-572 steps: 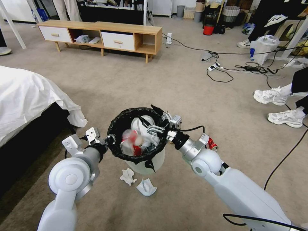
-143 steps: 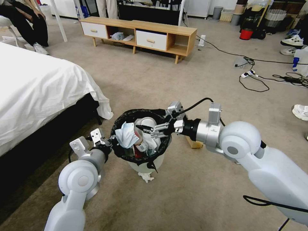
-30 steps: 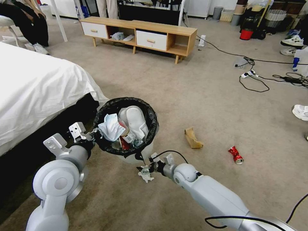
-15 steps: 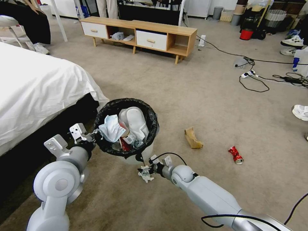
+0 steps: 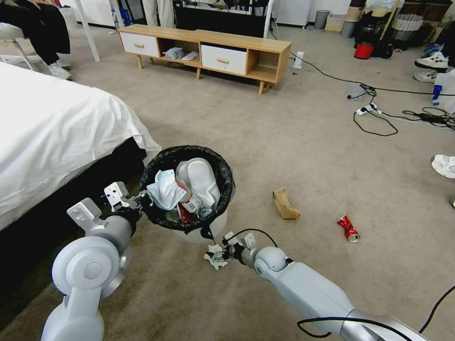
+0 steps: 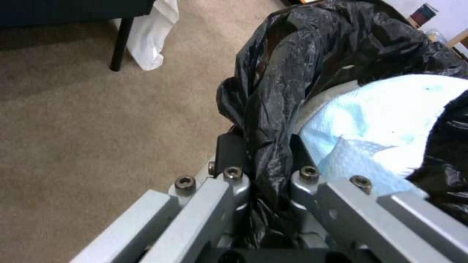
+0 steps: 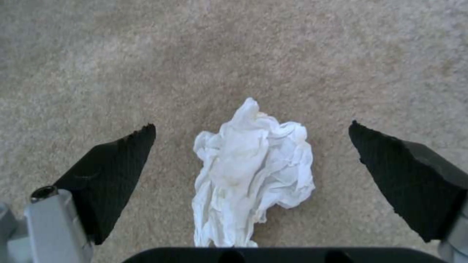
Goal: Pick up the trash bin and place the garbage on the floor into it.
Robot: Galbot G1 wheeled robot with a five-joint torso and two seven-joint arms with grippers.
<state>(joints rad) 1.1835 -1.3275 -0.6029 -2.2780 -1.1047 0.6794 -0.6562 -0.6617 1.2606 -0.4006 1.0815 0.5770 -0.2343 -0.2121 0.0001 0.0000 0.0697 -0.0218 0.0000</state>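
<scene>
The trash bin (image 5: 215, 226), white with a black bag liner (image 5: 222, 182), hangs above the carpet with my left gripper (image 5: 141, 199) shut on its rim. In the left wrist view the liner (image 6: 273, 109) is pinched between the jaws, beside a pale blue face mask (image 6: 390, 120). The bin holds a mask (image 5: 165, 189) and other litter. My right gripper (image 5: 216, 253) is low over a crumpled white tissue (image 5: 213, 259) in front of the bin. In the right wrist view its fingers (image 7: 112, 171) stand open on both sides of the tissue (image 7: 253, 164). A brown cardboard piece (image 5: 285, 203) and a crushed red can (image 5: 348, 228) lie on the floor (image 5: 303, 151) to the right.
A bed with a white sheet (image 5: 57, 132) stands close on the left. A low wooden cabinet (image 5: 208, 47) is at the back. Cables and a power strip (image 5: 374, 111) trail over the carpet at the right, near a white sneaker (image 5: 444, 166).
The right gripper has settled slightly closer over the tissue in the last second. Some seconds ago it was up at the bin's rim. The bin has stayed in the left gripper.
</scene>
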